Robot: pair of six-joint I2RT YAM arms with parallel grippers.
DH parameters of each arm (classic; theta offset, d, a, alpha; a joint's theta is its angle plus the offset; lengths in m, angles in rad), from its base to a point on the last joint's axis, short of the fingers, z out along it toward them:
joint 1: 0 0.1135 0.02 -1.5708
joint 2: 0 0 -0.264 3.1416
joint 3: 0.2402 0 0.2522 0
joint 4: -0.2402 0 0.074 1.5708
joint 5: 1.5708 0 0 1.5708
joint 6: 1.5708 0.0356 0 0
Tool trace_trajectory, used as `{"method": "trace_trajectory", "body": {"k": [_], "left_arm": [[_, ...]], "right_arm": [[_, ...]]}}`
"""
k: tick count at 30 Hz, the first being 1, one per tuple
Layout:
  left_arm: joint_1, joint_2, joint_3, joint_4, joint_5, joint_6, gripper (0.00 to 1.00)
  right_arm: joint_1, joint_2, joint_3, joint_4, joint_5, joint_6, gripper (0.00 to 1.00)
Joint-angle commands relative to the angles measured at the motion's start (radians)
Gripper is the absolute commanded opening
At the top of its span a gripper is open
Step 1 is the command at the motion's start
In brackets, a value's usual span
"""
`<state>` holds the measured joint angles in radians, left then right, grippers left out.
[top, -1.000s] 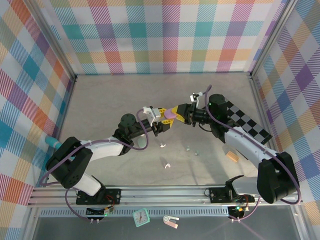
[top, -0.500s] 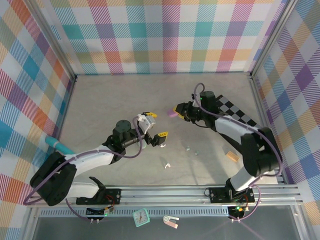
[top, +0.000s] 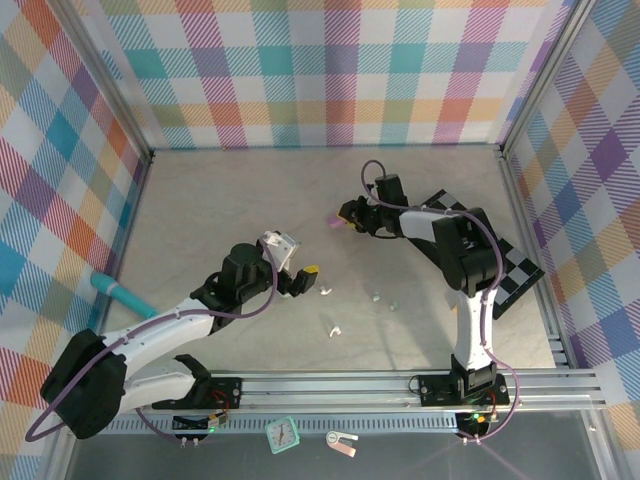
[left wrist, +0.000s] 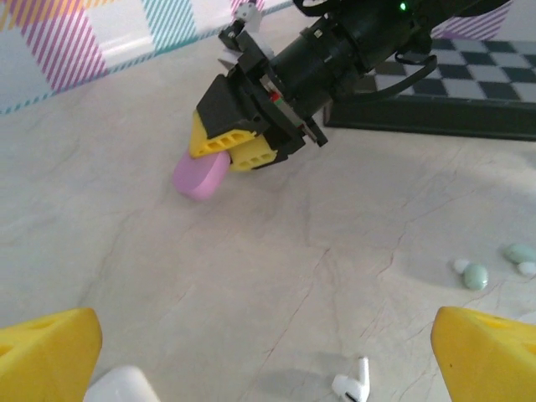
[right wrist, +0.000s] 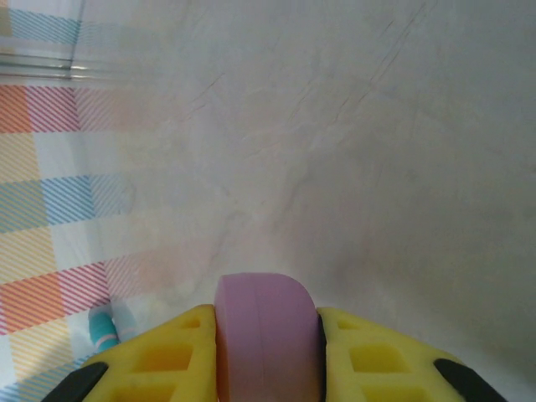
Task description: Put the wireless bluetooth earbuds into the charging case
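Note:
My right gripper is shut on a closed pale purple charging case, held just above the table at mid-back. In the right wrist view the case sits squeezed between the yellow fingers. The left wrist view shows the same case ahead. My left gripper stands open and empty, apart from the case, its yellow fingertips spread wide. A white stemmed earbud lies on the table between them. Another white earbud lies nearer the front. Mint green earbuds lie to the right.
A black and white checkerboard lies at the right under the right arm. A teal object rests by the left wall. Checked walls close in the table on three sides.
The left gripper has opened, let go of the purple case and drawn back toward the front left. The right gripper keeps the case and has shifted it slightly back.

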<state>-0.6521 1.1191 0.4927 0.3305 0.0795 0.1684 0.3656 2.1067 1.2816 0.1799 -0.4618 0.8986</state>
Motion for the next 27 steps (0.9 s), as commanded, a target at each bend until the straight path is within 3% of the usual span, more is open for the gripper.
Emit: {"method": "trace_trajectory", "body": {"k": [1, 6, 10, 16, 25, 27], "left_arm": [[0.006, -0.007, 0.029, -0.103, -0.057, -0.053, 1.0], [0.005, -0.003, 0.04, -0.151, -0.105, -0.15, 1.0], [0.005, 0.004, 0.085, -0.242, -0.168, -0.23, 1.0], [-0.001, 0.047, 0.184, -0.41, -0.33, -0.458, 1.0], [-0.015, 0.2, 0.449, -0.965, -0.491, -0.881, 1.0], [-0.028, 0.236, 0.483, -1.023, -0.496, -0.932, 1.0]], "right_arm": [[-0.005, 0.044, 0.071, -0.025, 0.012, -0.027, 0.27], [-0.006, 0.07, 0.123, -0.073, 0.01, -0.068, 0.4], [-0.008, 0.037, 0.139, -0.148, 0.061, -0.148, 0.59], [-0.014, -0.077, 0.138, -0.307, 0.152, -0.321, 0.79], [-0.012, -0.296, -0.017, -0.374, 0.199, -0.466, 0.84], [-0.012, -0.334, -0.059, -0.367, 0.203, -0.468, 0.84]]}}
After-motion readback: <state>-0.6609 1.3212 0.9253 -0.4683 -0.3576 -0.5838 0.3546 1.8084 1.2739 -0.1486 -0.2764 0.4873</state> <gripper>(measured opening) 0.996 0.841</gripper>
